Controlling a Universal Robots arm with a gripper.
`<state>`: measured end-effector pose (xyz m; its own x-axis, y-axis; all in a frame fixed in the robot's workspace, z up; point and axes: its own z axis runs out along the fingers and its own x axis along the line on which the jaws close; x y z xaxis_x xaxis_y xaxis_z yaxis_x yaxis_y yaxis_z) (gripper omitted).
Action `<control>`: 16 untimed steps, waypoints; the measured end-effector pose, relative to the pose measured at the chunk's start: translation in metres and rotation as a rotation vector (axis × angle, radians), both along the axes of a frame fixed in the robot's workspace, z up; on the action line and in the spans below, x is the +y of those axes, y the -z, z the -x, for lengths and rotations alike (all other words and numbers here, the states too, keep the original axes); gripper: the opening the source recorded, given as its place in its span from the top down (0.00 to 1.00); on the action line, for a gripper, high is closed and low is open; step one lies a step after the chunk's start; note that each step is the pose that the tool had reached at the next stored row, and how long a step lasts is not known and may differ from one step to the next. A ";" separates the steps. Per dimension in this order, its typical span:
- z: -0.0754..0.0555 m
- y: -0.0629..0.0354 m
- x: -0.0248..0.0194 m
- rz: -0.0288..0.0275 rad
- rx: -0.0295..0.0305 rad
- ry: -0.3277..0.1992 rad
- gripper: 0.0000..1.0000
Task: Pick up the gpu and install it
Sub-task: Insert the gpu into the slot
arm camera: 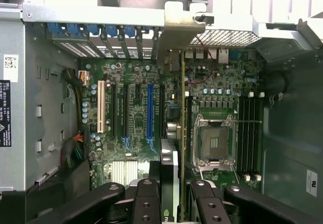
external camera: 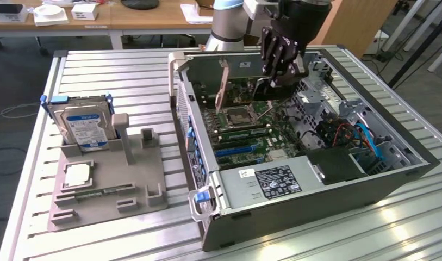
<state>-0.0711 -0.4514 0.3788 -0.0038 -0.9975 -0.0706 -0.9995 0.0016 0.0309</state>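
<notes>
The gpu, a thin flat dark circuit card with a metal end bracket, stands on edge inside the open grey computer case, over the green motherboard. In the wrist view it runs between the long blue expansion slot and the square silver processor socket. Whether its lower edge is seated in a slot is hard to judge. The black gripper is clamped on the card, one finger on each face. Well apart, a silver hard drive with a blue-white label stands in a grey holder on the slatted metal table.
</notes>
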 end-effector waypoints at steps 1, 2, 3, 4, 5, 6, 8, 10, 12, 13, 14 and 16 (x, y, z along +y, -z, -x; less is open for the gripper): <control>0.000 0.0006 -0.0003 0.0000 0.0003 0.000 0.73; 0.000 0.0012 -0.0005 0.0000 0.0004 0.000 0.73; 0.000 0.0017 -0.0007 0.0000 0.0005 0.000 0.73; 0.000 0.0022 -0.0011 0.0002 0.0006 0.000 0.73; 0.000 0.0028 -0.0016 0.0002 0.0007 0.000 0.73; 0.000 0.0035 -0.0023 0.0000 0.0007 0.000 0.73; 0.000 0.0048 -0.0039 0.0000 0.0007 0.000 0.73; 0.000 0.0063 -0.0058 0.0001 0.0007 0.000 0.73; 0.000 0.0079 -0.0080 0.0000 0.0007 0.000 0.73; 0.000 0.0089 -0.0091 -0.0001 0.0007 0.000 0.73; 0.000 0.0100 -0.0100 0.0000 0.0008 0.000 0.73; 0.000 0.0125 -0.0111 0.0001 0.0009 0.000 0.73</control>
<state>-0.0712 -0.4625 0.3663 -0.0039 -0.9975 -0.0705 -0.9995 0.0017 0.0317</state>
